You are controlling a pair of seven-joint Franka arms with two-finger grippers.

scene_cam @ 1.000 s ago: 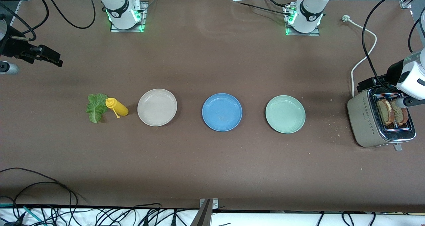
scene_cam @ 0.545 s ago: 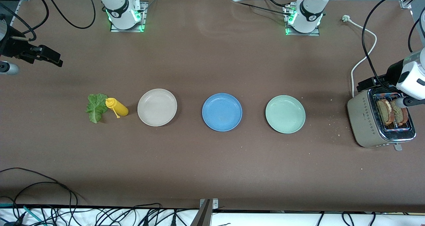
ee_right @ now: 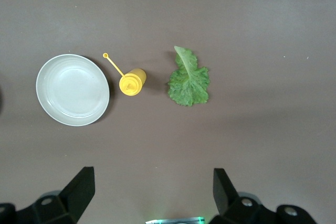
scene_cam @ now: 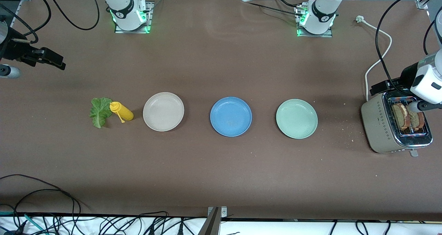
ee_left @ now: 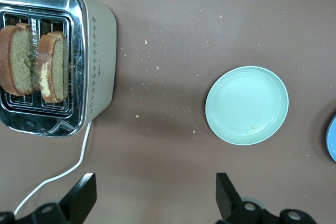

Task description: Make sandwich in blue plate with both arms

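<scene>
The blue plate (scene_cam: 231, 116) sits bare at the middle of the table; its rim (ee_left: 332, 137) just shows in the left wrist view. No sandwich is in view. Two brown toast slices (scene_cam: 407, 117) (ee_left: 31, 61) stand upright in the toaster's slots. A green lettuce leaf (scene_cam: 100, 111) (ee_right: 189, 81) lies flat toward the right arm's end. My left gripper (scene_cam: 380, 87) (ee_left: 156, 190) hangs open over the table beside the toaster, holding nothing. My right gripper (scene_cam: 51, 60) (ee_right: 152, 184) hovers open and empty over bare table near the lettuce.
A yellow squeeze bottle (scene_cam: 121, 111) (ee_right: 131, 82) lies beside the lettuce. A beige plate (scene_cam: 163, 111) and a pale green plate (scene_cam: 296, 118) (ee_left: 247, 105) flank the blue one. The toaster (scene_cam: 380, 124) has a white cord (scene_cam: 376, 62). Crumbs lie around it.
The left arm's hand has stayed in place over the toaster. Nothing has moved, and both grippers have stayed open.
</scene>
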